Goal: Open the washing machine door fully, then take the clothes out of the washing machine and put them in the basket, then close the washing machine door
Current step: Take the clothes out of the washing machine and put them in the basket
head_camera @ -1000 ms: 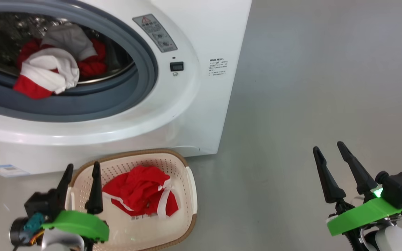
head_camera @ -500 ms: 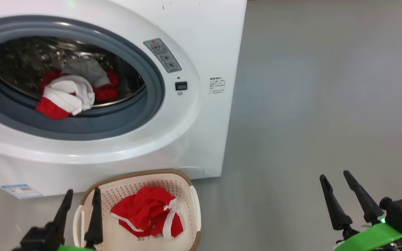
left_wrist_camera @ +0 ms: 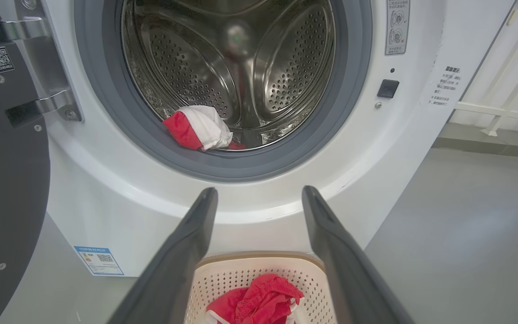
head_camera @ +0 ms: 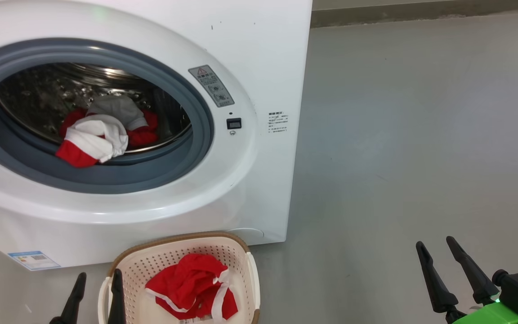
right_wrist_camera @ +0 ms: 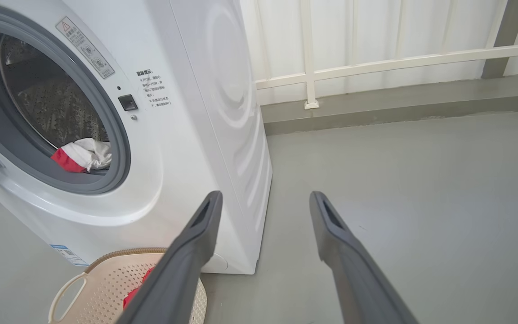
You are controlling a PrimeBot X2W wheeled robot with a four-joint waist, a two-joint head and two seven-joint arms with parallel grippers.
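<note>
White front-loading washing machine (head_camera: 263,67), its black-rimmed round door (left_wrist_camera: 7,180) swung open at left. Cream perforated plastic basket (head_camera: 182,247) on the floor just before it holds one red white-trimmed garment (head_camera: 191,290). Red-and-white clothes (head_camera: 92,141), possibly two pieces, lie at the drum's front lip. Left end effector (head_camera: 98,273) and right end effector (head_camera: 434,241) are spread wide, empty.
</note>
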